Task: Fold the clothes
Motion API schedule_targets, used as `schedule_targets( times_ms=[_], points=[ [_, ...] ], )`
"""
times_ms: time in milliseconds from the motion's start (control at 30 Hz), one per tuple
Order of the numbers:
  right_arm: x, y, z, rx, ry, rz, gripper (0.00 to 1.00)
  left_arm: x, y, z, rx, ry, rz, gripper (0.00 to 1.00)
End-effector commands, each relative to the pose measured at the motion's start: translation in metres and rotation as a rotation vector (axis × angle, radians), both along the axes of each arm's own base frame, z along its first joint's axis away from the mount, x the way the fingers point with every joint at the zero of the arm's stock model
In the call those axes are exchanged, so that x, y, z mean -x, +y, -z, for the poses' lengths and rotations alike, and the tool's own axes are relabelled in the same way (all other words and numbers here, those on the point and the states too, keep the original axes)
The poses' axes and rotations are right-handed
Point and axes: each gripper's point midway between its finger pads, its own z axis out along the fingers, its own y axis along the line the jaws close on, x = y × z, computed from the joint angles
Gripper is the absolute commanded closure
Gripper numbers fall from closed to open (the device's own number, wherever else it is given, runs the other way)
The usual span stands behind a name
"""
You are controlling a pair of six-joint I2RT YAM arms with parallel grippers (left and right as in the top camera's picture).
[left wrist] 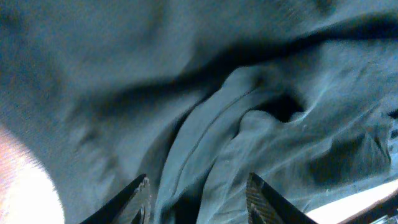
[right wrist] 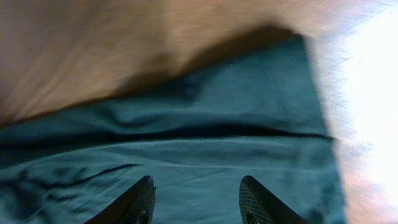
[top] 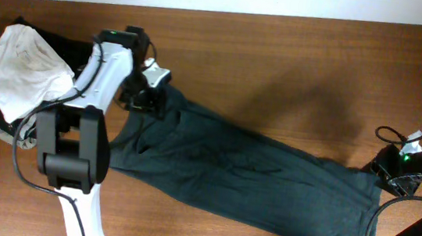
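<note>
Left claw (left wrist: 198, 200) hovers with its jaws wide over the bunched waist of the dark green trousers (top: 244, 176), which lie spread on a slant across the wooden counter (top: 280, 55). Right claw (right wrist: 198, 200), also wide, sits over the hem end. A white garment (top: 17, 58) is heaped at the counter's left.

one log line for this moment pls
stage: fold not started | trousers: spread diagonally on table | left gripper: open over waist end | right gripper: open over leg hem | white garment: heaped far left
</note>
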Motion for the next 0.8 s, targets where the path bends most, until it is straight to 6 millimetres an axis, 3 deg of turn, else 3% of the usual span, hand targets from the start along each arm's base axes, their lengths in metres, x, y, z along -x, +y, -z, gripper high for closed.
schedule_targets(
  times_ms=[0,100,233,267,367,467,667,767],
  points=[
    [-0.013,0.019,-0.026,-0.073,-0.161,-0.058,0.5,-0.002,-0.043,0.006,0.065,-0.079,0.163,0.47],
    [-0.013,0.019,-0.044,-0.029,-0.218,-0.063,0.5,0.003,-0.065,0.007,0.058,-0.115,0.289,0.47],
    [-0.012,0.018,-0.059,0.02,-0.264,-0.068,0.49,0.005,-0.065,0.022,-0.059,-0.134,0.352,0.47],
    [-0.012,0.018,-0.06,0.022,-0.268,-0.068,0.49,0.006,-0.067,0.026,-0.058,-0.135,0.356,0.53],
    [-0.012,0.018,-0.06,0.023,-0.268,-0.068,0.49,0.007,-0.069,0.03,-0.059,-0.134,0.36,0.87],
    [-0.012,0.018,-0.06,0.023,-0.267,-0.067,0.49,0.017,-0.068,0.018,-0.05,-0.091,0.346,1.0],
    [-0.002,0.003,-0.049,0.089,-0.176,-0.009,0.49,0.051,-0.063,-0.023,-0.034,0.03,0.331,1.0],
    [-0.002,0.004,-0.045,0.078,-0.16,-0.008,0.49,0.07,-0.056,-0.029,-0.051,0.114,0.321,1.0]
  ],
)
